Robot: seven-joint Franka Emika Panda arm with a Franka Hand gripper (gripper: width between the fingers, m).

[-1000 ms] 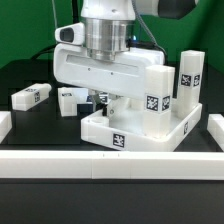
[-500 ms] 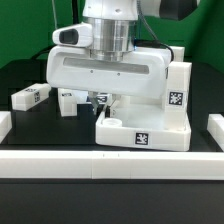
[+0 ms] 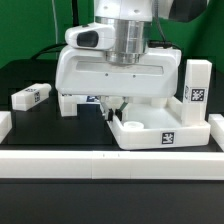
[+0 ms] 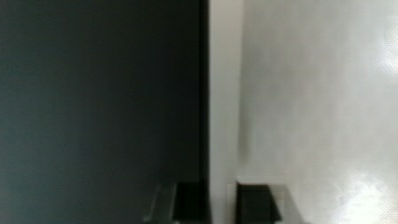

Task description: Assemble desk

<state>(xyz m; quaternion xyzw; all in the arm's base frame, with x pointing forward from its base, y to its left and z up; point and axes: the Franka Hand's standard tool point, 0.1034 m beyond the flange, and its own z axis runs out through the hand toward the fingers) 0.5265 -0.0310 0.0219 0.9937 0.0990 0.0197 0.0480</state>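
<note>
Smooth white plastic desk top [image 3: 140,138] and leg [image 3: 30,96], matt black table [image 3: 40,126]

Hidden and cut-off items:
1. My gripper [image 3: 111,107], centre of the exterior view: fingers partly hidden behind my own housing, astride the desk top [image 3: 160,137] rim.
2. Fingers [image 4: 260,202], wrist view: dark tips only, cut by the lower edge. The white face [image 4: 311,100] beside them is blurred.
3. Short leg [image 3: 67,104], left of centre: partly behind my housing.
4. White rail [image 3: 5,124], cut by the left edge. Another rail [image 3: 216,130], cut by the right edge.
</note>
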